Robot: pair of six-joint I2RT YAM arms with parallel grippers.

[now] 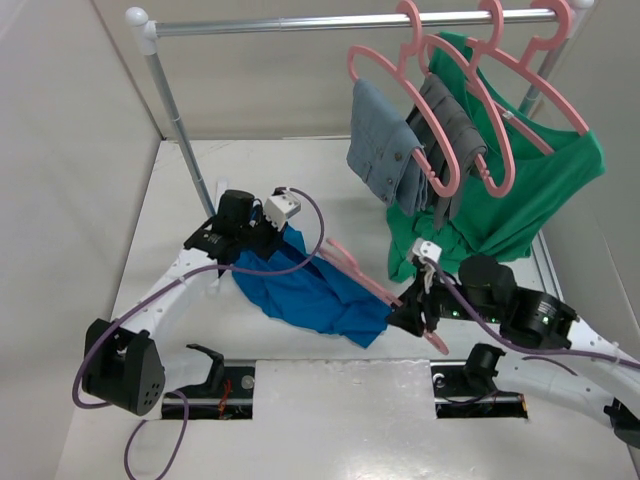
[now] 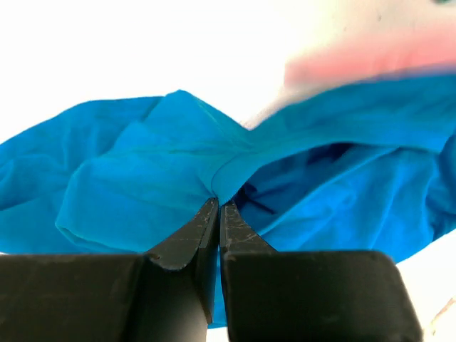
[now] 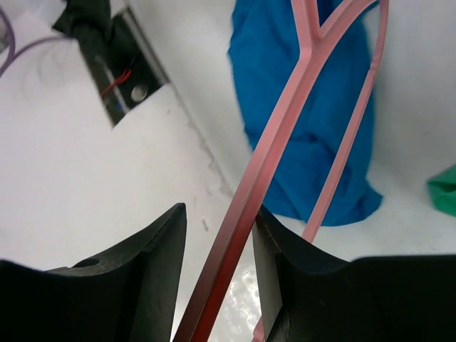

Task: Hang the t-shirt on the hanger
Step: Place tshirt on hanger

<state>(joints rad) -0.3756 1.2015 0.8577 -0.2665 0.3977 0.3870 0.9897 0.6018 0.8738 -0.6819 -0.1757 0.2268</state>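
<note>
The bright blue t-shirt (image 1: pixel 310 295) lies crumpled on the white table between the two arms. My left gripper (image 1: pixel 268 240) is at its far left edge, shut on a fold of the cloth (image 2: pixel 142 185); the fingers (image 2: pixel 218 203) pinch it tight. The pink hanger (image 1: pixel 352 264) lies slanted across the t-shirt's right side. My right gripper (image 1: pixel 410 312) holds one of its arms near the t-shirt's right corner. In the right wrist view the hanger (image 3: pixel 285 114) runs aslant between the fingers (image 3: pixel 219 208), pressed against the right one, over the t-shirt (image 3: pixel 299 92).
A clothes rail (image 1: pixel 300 22) crosses the back, its pole (image 1: pixel 175 120) standing at the left. On it at the right hang pink hangers with grey garments (image 1: pixel 385 145) and a green shirt (image 1: pixel 520 190) that reaches down to the table behind my right arm.
</note>
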